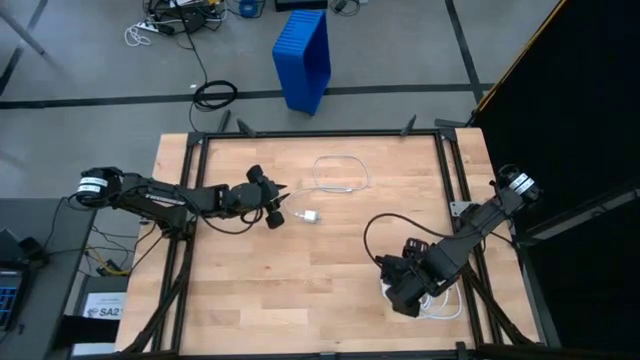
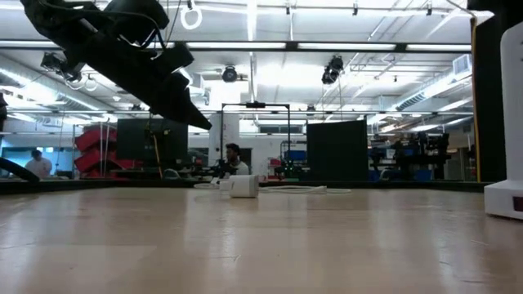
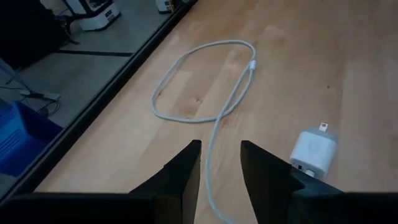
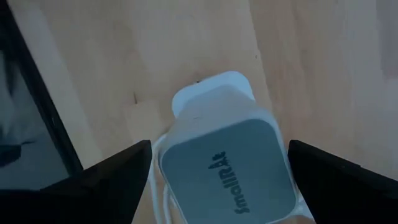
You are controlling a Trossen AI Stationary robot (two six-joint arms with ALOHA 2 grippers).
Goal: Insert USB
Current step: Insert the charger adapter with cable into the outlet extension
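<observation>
The USB is a thin white cable lying flat in a loose loop on the wooden table, toward the far edge. Its tail runs beneath the gap of my left gripper, which is open and held above the table, touching nothing. A small white charger cube lies just beside the tail. My right gripper is wide open near the right near corner. Its fingers stand on either side of a white socket block, apart from it.
A thick white cord lies coiled by the socket block. A black cable loops over the table near the right arm. A black frame edges the table. A blue bin stands on the floor beyond. Bare wood lies between the arms.
</observation>
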